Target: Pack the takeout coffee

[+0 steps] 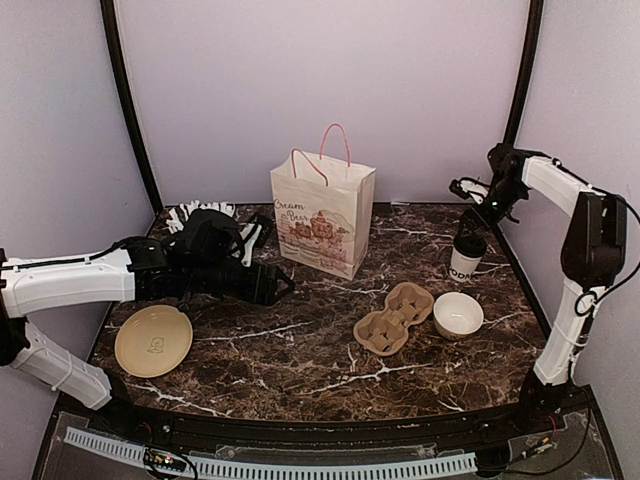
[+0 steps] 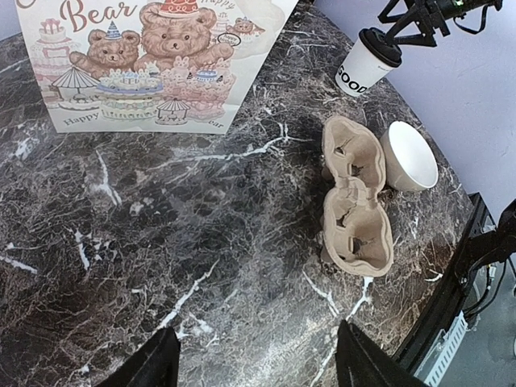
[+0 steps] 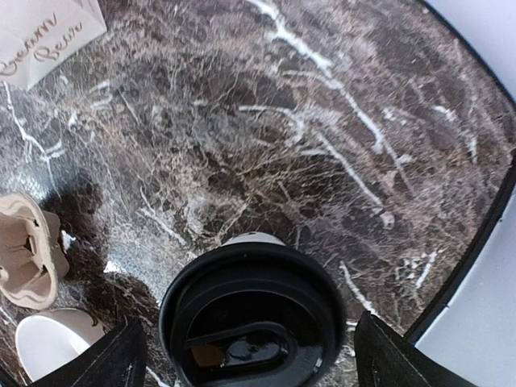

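The takeout coffee point(image 1: 466, 258) stood upright at the right rear of the table point(image 1: 300, 350), its long axis vertical and its wider mouth upward. It was a white tapered paper cup with smooth walls and black lettering near its narrow base. The mouth was capped by a round black plastic lid point(image 3: 251, 314) that was glossy, with a raised rim and a recessed oval panel.

The right pincer point(image 1: 474, 230) hung directly over the lid. Its two dark fingers point(image 3: 97, 363) were spread wide to either side of the rim and did not touch it.

Just in front of the cup lay a wide, low white bowl point(image 1: 458, 314), round and smooth. To the left of the bowl sat a two-well carrier point(image 1: 393, 317) of rough tan moulded pulp.

Farther left and toward the rear, a white paper bag point(image 1: 322, 215) stood upright, with pink cord handles and a printed picture of bears.

The left pincer point(image 1: 275, 285) was held over the left half of the table with its fingers point(image 2: 153, 363) wide apart and empty. Near it, a flat round tan plate point(image 1: 153, 340) rested at the front left. The table top was dark brown marble-patterned stone with white veins.
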Tool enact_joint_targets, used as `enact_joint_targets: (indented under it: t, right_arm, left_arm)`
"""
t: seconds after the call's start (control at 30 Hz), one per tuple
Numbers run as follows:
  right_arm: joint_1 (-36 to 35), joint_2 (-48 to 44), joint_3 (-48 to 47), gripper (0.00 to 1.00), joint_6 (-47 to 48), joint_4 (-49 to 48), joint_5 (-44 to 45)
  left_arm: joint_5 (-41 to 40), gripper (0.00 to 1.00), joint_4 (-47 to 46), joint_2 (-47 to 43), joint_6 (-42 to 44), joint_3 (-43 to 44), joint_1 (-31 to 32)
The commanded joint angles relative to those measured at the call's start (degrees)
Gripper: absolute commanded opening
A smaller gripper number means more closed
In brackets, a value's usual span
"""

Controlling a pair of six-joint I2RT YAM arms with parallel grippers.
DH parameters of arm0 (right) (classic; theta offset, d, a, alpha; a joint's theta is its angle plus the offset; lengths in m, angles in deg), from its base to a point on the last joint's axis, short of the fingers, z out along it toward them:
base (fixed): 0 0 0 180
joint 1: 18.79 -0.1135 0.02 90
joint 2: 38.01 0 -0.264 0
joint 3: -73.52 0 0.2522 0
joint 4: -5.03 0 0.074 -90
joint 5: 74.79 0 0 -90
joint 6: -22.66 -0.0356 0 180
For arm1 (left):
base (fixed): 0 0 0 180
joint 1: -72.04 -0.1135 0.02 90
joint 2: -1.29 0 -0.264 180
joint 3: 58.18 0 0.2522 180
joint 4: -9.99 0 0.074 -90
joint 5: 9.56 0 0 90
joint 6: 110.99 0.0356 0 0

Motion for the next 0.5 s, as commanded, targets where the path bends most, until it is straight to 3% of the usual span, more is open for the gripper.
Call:
enact_joint_targets:
  t: [0.0, 0.23, 0.47]
  right_arm:
    - [0.27, -2.26, -6.03, 0.91, -2.81, 1.95, -1.62]
    - [-7.99, -7.55, -9.39, 0.82, -8.38, -3.33, -5.25]
    - [-15.51, -6.68, -16.32, 0.7, -15.56, -13.12, -8.45]
  left_arm:
    - [0.32, 0.69, 0.98, -0.7, 0.9, 1.76, -0.18]
    - [-5.33, 0.67, 3.04, -3.34, 2.32, 1.67, -0.22]
    - [-5.98, 0.66, 5.68, -4.69, 2.18, 2.77, -0.28]
